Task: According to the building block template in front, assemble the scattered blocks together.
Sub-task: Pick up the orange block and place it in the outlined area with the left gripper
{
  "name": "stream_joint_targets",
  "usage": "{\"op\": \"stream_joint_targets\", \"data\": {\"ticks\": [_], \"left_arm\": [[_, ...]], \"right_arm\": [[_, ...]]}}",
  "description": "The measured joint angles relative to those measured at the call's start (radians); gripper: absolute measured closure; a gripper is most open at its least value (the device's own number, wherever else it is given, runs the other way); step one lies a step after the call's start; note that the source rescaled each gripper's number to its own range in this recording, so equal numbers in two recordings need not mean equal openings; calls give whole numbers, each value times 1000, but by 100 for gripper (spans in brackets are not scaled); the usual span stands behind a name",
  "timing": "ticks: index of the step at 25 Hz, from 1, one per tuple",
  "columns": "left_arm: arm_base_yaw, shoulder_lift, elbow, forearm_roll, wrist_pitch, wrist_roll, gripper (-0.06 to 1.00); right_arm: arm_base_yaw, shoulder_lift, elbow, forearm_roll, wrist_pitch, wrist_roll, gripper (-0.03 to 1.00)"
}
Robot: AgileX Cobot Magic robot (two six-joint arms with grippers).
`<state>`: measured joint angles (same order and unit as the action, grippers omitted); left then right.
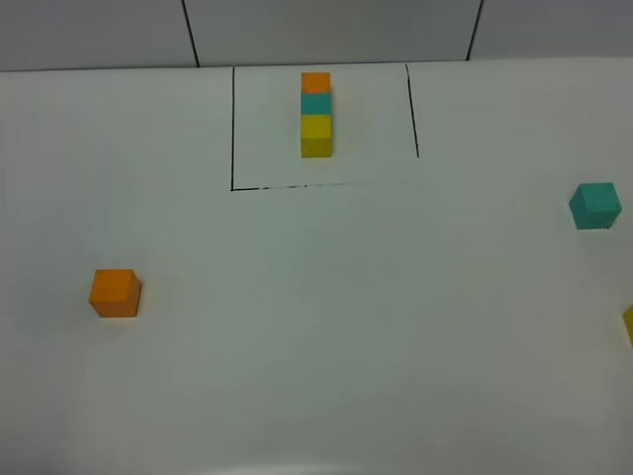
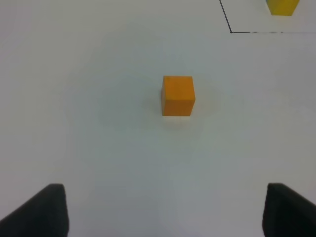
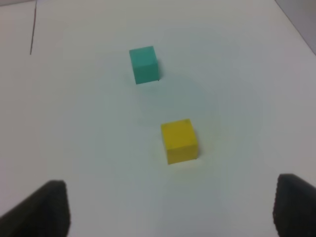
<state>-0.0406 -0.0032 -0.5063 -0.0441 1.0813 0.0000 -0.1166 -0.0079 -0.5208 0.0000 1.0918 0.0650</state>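
Observation:
The building block template, a joined row of orange, teal and yellow cubes, stands at the back inside a thin black frame. The scattered blocks lie apart: the orange block at the left, the teal block at the right, and the yellow block cut off by the right edge. My left gripper is open, short of the orange block, with nothing between its fingers. My right gripper is open too, short of the yellow block, with the teal block beyond. Neither arm shows in the exterior high view.
All the blocks rest on a white tabletop. A grey wall with dark seams runs behind its back edge. The template's yellow end and a frame corner show in the left wrist view.

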Motion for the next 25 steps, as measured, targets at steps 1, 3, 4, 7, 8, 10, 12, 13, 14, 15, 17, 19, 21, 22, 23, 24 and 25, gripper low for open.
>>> {"op": "stream_joint_targets", "data": {"ticks": [1, 3, 4, 7, 8, 10, 12, 13, 14, 15, 17, 19, 21, 22, 23, 24, 25], "left_arm": [[0, 0, 0, 0, 0, 0, 17], [0, 0, 0, 0, 0, 0, 17], [0, 0, 0, 0, 0, 0, 17], [0, 0, 0, 0, 0, 0, 17], [0, 0, 0, 0, 0, 0, 17], [0, 0, 0, 0, 0, 0, 17], [0, 0, 0, 0, 0, 0, 17], [0, 0, 0, 0, 0, 0, 17], [0, 0, 0, 0, 0, 0, 17], [0, 0, 0, 0, 0, 0, 17], [0, 0, 0, 0, 0, 0, 17], [0, 0, 0, 0, 0, 0, 17], [0, 0, 0, 0, 0, 0, 17], [0, 0, 0, 0, 0, 0, 17], [0, 0, 0, 0, 0, 0, 17], [0, 0, 0, 0, 0, 0, 17], [0, 0, 0, 0, 0, 0, 17]], "right_arm": [[0, 0, 0, 0, 0, 0, 27], [0, 0, 0, 0, 0, 0, 27], [0, 0, 0, 0, 0, 0, 27], [0, 0, 0, 0, 0, 0, 27], [0, 0, 0, 0, 0, 0, 27], [0, 0, 0, 0, 0, 0, 27], [0, 0, 0, 0, 0, 0, 27], [0, 0, 0, 0, 0, 0, 27], [0, 0, 0, 0, 0, 0, 27], [0, 0, 0, 0, 0, 0, 27], [0, 0, 0, 0, 0, 0, 27], [0, 0, 0, 0, 0, -1, 27], [0, 0, 0, 0, 0, -1, 27], [0, 0, 0, 0, 0, -1, 27], [0, 0, 0, 0, 0, -1, 27], [0, 0, 0, 0, 0, -1, 27], [0, 0, 0, 0, 0, -1, 27]]}}
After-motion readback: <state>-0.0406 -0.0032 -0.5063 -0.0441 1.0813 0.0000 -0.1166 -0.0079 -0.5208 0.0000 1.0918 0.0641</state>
